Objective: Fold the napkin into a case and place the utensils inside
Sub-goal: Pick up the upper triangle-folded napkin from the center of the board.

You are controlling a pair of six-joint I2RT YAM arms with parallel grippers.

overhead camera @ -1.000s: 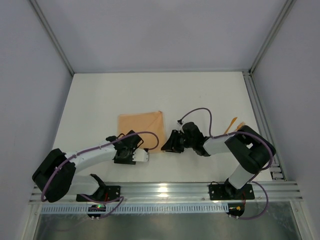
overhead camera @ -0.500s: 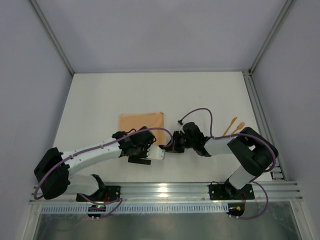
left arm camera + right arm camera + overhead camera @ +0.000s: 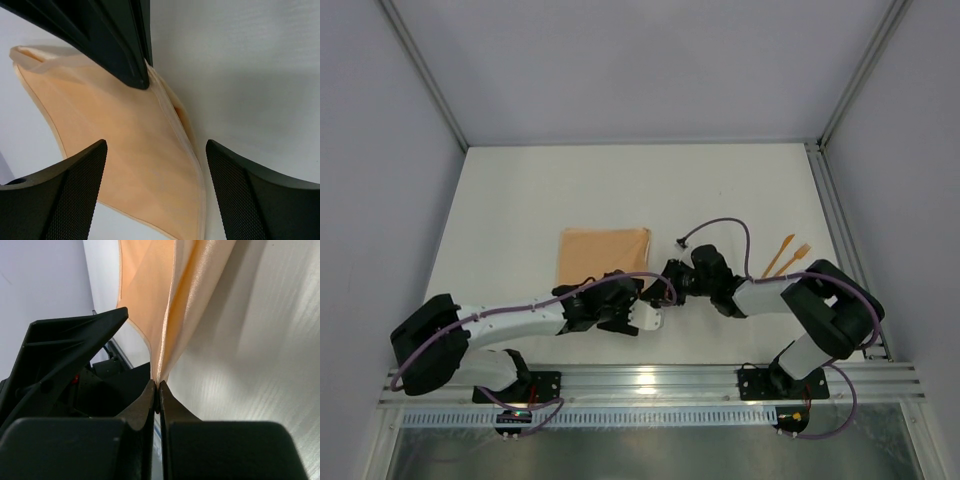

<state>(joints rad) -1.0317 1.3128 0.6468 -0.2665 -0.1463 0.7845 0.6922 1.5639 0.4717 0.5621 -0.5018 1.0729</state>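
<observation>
Left end effector [image 3: 645, 318] was shifted right, seen released | right end effector [image 3: 158, 390] clenched on napkin [image 3: 604, 255] edge | folding judged unfinished | utensils [image 3: 786, 255] not yet placed, lying on worktop [image 3: 520, 200]

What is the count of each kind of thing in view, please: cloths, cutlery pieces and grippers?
napkin: 1
utensils: 2
grippers: 2, the left gripper and the right gripper
Total: 5

The napkin [image 3: 603, 252] left of the utensils [image 3: 783, 254]
</observation>
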